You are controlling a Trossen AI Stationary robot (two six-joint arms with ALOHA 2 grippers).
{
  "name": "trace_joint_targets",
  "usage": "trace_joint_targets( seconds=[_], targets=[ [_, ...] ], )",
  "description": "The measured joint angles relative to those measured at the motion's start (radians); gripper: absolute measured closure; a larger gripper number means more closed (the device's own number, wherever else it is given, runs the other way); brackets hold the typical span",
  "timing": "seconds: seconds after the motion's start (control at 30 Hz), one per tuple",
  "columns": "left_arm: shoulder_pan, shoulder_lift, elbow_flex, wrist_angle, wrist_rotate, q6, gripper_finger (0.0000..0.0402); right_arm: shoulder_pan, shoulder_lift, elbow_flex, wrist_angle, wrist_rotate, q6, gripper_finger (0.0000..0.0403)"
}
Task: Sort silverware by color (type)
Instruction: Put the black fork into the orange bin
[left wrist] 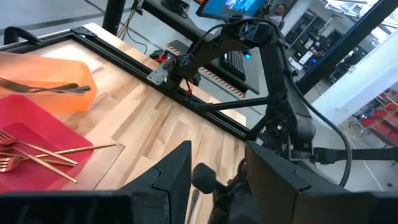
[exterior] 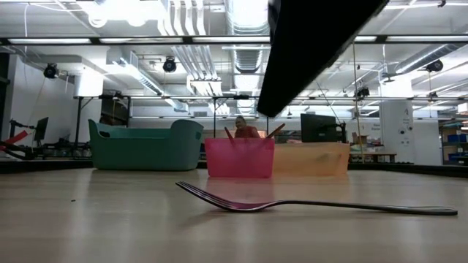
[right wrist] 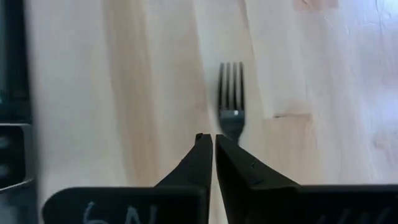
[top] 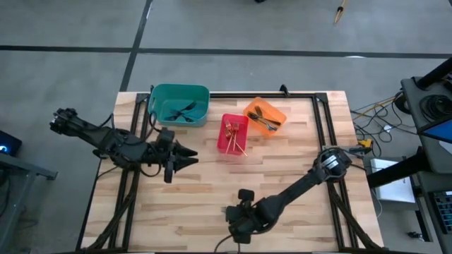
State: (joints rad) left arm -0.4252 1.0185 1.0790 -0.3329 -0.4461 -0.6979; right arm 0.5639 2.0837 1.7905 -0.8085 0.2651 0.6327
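wooden worktop [top: 282,176] under a bright lab ceiling, with three bins along its far edge: teal bin [top: 179,104], red bin [top: 233,133] holding gold forks [left wrist: 37,155], orange bin [top: 265,116] holding dark-handled ones; one silver fork [exterior: 307,205] lies flat near the front edge; my right claw [right wrist: 213,142] sits just over its neck, fingers pressed together, and the fork is not pinched yet; my left claw [top: 189,159] waits mid-worktop, half spread and empty; i judge the step is picking up this fork; to do it well i'd grip the narrow neck squarely, lift level so the tines don't drag, then check its finish before choosing a bin
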Motion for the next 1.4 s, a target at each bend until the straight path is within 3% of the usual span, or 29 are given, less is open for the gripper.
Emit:
trace_joint_targets(
  seconds=[0.37, 0.57, 0.77, 0.93, 1.2, 1.4],
  targets=[
    [0.000, -0.004, 0.000, 0.071, -0.053, 0.030, 0.0271, -0.046, 0.035, 0.000, -0.001, 0.028, 0.055, 0.0304],
    [0.000, -0.013, 0.000, 0.071, -0.053, 0.049, 0.0271, -0.056, 0.035, 0.000, 0.009, 0.027, 0.067, 0.0282],
    [0.000, -0.015, 0.000, 0.071, -0.053, 0.061, 0.0271, -0.033, 0.035, -0.024, 0.007, 0.013, -0.062, 0.0278],
    [0.000, -0.015, 0.000, 0.071, -0.053, 0.061, 0.0271, -0.041, 0.035, -0.075, 0.081, -0.086, -0.077, 0.0280],
    [0.000, -0.014, 0.000, 0.071, -0.053, 0.093, 0.0271, -0.047, 0.029, -0.203, 0.159, -0.101, -0.021, 0.0281],
    [0.001, -0.013, 0.000, 0.070, -0.053, 0.105, 0.0271, -0.074, 0.026, -0.288, 0.290, -0.156, -0.041, 0.0318]
  ],
)
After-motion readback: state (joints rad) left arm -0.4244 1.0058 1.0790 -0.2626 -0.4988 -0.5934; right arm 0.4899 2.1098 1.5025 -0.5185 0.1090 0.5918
